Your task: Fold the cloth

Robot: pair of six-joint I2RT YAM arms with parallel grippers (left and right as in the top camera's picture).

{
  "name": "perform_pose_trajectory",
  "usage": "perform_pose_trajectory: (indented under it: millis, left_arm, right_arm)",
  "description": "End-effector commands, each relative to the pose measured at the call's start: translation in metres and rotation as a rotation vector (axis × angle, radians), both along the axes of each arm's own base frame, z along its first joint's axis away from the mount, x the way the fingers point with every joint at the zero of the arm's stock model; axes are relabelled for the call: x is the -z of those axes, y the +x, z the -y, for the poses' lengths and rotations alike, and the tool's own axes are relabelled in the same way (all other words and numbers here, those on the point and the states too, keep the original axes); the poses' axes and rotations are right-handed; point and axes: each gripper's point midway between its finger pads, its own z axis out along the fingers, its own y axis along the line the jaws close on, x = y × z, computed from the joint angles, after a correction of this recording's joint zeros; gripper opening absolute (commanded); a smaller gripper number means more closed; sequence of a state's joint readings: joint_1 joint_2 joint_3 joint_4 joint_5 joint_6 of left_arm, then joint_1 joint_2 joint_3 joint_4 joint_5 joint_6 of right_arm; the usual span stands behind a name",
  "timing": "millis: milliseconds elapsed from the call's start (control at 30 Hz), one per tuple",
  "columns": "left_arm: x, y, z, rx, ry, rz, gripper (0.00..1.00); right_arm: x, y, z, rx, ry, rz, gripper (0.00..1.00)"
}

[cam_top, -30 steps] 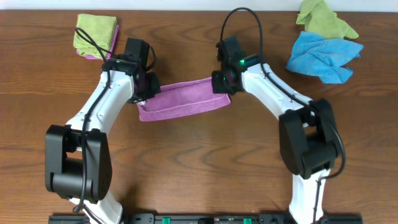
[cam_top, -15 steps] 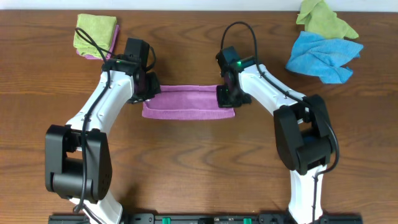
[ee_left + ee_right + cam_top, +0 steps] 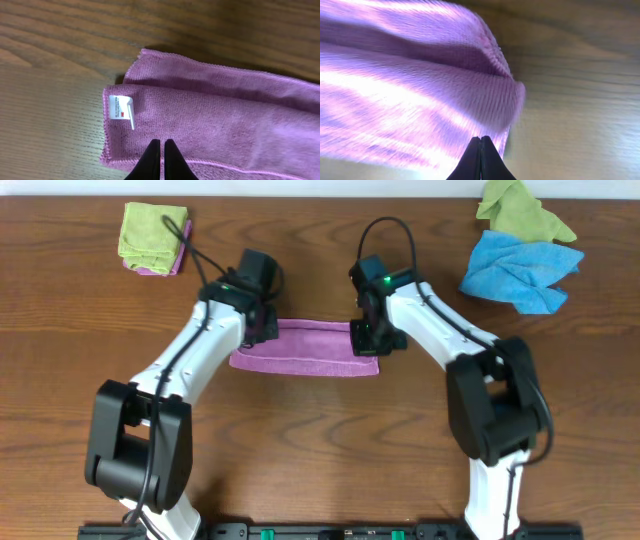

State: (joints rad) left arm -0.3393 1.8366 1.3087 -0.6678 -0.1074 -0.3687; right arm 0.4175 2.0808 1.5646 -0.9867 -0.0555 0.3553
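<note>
A robotics lab bench, judging by the left arm [image 3: 190,370] and right arm [image 3: 440,330] mounted at a wooden table [image 3: 320,450].

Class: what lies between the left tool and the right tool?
The purple cloth, a long strip reaching from the left tool to the right tool; the overhead view shows it.
</note>
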Motion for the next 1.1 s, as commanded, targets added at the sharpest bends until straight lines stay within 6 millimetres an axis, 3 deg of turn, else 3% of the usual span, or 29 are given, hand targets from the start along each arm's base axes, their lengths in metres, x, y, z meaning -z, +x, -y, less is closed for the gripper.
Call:
perform_pose_trajectory:
  millis: [0, 33, 67, 100, 167, 233, 267, 367, 567, 700, 833, 1067]
  left_arm:
    - [0.013, -0.007, -0.023, -0.047, 0.120, -0.001, 0.06]
    - [0.016, -0.009, -0.024, -0.052, 0.119, -0.004, 0.06]
    - [0.021, -0.011, -0.026, -0.056, 0.120, -0.005, 0.06]
    - [0.026, -0.012, -0.027, -0.058, 0.119, -0.005, 0.06]
    - [0.035, -0.015, -0.028, -0.064, 0.111, -0.001, 0.06]
    - [0.044, -0.016, -0.021, -0.054, 0.064, 0.004, 0.06]
    - [0.047, -0.018, -0.018, -0.049, 0.044, 0.003, 0.06]
    - [0.056, -0.023, -0.014, -0.047, 0.015, -0.006, 0.06]
    - [0.071, -0.029, -0.020, -0.064, -0.040, -0.018, 0.06]
    - [0.077, -0.030, -0.018, -0.079, -0.143, -0.034, 0.06]
    - [0.080, -0.032, -0.022, -0.093, -0.172, -0.056, 0.06]
    - [0.097, -0.044, -0.015, -0.080, -0.209, -0.132, 0.06]
  right_arm:
    - [-0.067, 0.011, -0.009, 0.001, 0.065, 0.161, 0.02]
    - [-0.080, 0.012, -0.008, 0.005, 0.076, 0.190, 0.01]
    - [-0.090, 0.012, -0.006, 0.008, 0.084, 0.216, 0.16]
    - [-0.102, 0.013, -0.004, 0.011, 0.095, 0.243, 0.43]
    - [-0.117, 0.013, 0.003, 0.026, 0.106, 0.271, 0.53]
    - [-0.124, 0.012, 0.016, 0.049, 0.092, 0.278, 0.79]
    - [-0.123, 0.012, 0.022, 0.059, 0.086, 0.270, 0.85]
    - [-0.111, 0.006, 0.034, 0.058, 0.155, 0.200, 0.89]
    - [-0.086, -0.005, 0.027, -0.013, 0.455, 0.127, 0.99]
    - [-0.063, -0.007, 0.037, 0.013, 0.513, 0.127, 0.99]
    - [-0.049, -0.007, 0.029, 0.014, 0.680, 0.164, 0.99]
    - [-0.013, -0.009, 0.027, 0.083, 0.656, 0.144, 0.99]
